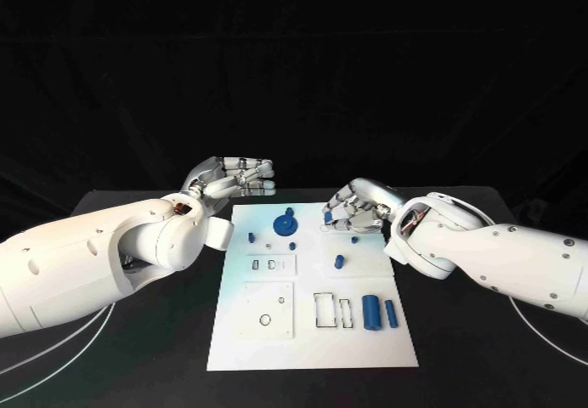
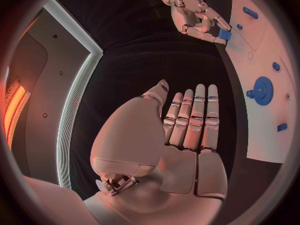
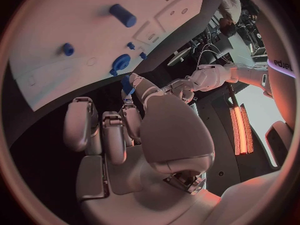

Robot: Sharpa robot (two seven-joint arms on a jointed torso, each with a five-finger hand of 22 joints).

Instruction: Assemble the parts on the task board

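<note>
Right wrist view: fingers of the right hand pinch a small blue part, held over the far right of the task board. Left hand sits off the board's far left corner over the table, holding nothing, fingers straight and side by side. Blue gear stands just beside the right hand. To do well: keep the pinch firm, square the part over its slot, lower slowly; the slot itself I can't tell.
</note>
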